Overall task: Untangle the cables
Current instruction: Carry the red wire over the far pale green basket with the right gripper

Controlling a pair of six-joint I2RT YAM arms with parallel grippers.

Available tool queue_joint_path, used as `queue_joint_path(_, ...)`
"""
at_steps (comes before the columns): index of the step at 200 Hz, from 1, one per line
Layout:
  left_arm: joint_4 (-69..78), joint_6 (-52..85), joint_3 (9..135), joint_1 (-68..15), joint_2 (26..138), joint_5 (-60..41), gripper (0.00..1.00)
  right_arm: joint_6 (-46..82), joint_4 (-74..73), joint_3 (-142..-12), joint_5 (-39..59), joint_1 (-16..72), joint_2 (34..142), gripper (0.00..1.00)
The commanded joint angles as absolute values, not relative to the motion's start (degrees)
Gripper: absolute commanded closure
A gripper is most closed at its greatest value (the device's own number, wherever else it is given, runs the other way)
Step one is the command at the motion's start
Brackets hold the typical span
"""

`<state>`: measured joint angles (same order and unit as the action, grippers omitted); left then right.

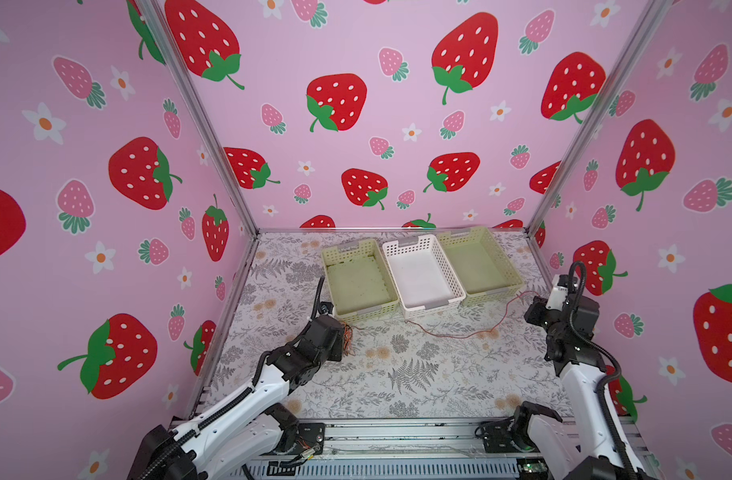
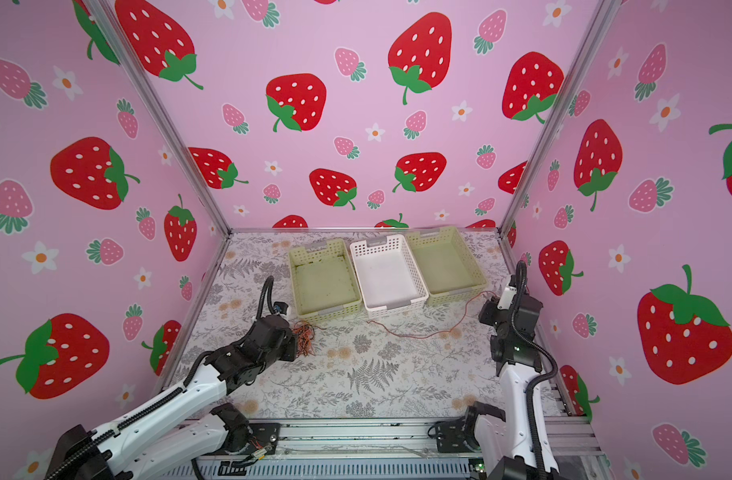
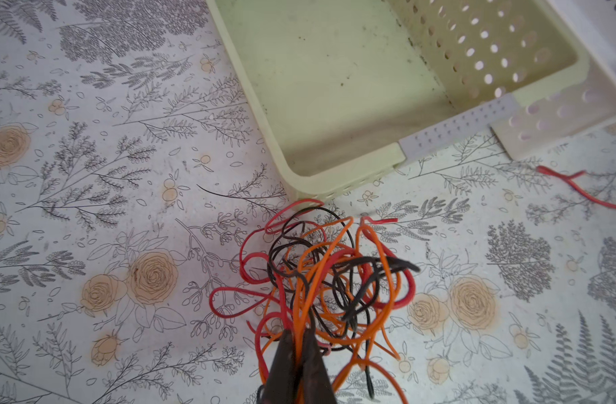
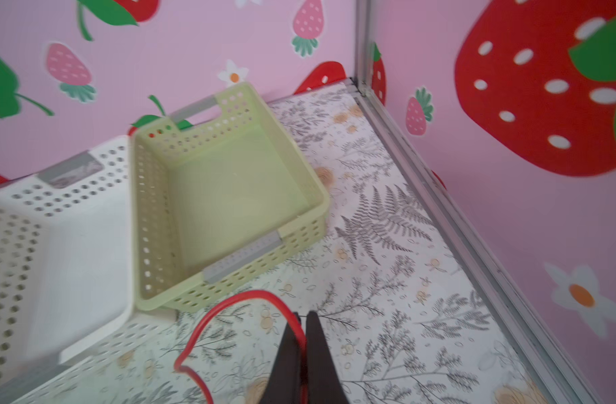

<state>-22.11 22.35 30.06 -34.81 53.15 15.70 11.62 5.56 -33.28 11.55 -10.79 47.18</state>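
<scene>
The cables (image 3: 327, 280) form a loose knot of red, orange and black wires on the floral mat, just in front of a pale green basket's corner. My left gripper (image 3: 301, 334) is shut on orange strands at the knot's near side. In both top views the knot (image 1: 347, 337) (image 2: 305, 338) shows beside the left wrist, which hides the fingertips. One red cable (image 1: 459, 335) (image 2: 422, 335) lies apart from it across the mat to the right. My right gripper (image 4: 303, 316) is shut on that red cable (image 4: 229, 303), above the mat by the right green basket.
Three empty perforated baskets stand in a row at the back: a green one (image 1: 366, 311), a white one (image 1: 434, 305) and another green one (image 1: 493, 295). An aluminium frame rail (image 4: 474, 245) and the pink wall close off the right side.
</scene>
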Motion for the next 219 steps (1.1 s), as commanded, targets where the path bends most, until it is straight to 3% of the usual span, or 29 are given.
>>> queue_joint_path(1, -22.7, 20.9, 33.0, -35.5, 54.7, 12.6, 1.0, 10.3, 8.1, -37.2, 22.0, -8.0, 44.2, 1.0)
queue_joint_path(41, -23.2, 19.7, 34.4, -38.6, 57.6, 12.7, 1.0, 7.0, 6.6, -44.7, 29.6, 2.5, 43.7, 1.0)
queue_joint_path(99, -23.9, 21.5, 32.9, -39.6, 56.0, 15.7, 1.0, 7.0, -1.2, -57.7, 24.9, 16.0, 49.2, 1.0)
queue_joint_path(219, -24.0, 23.7, 31.1, -40.0, 55.9, 15.2, 1.0, -4.7, -14.0, -87.9, 18.6, 32.6, 80.7, 1.0)
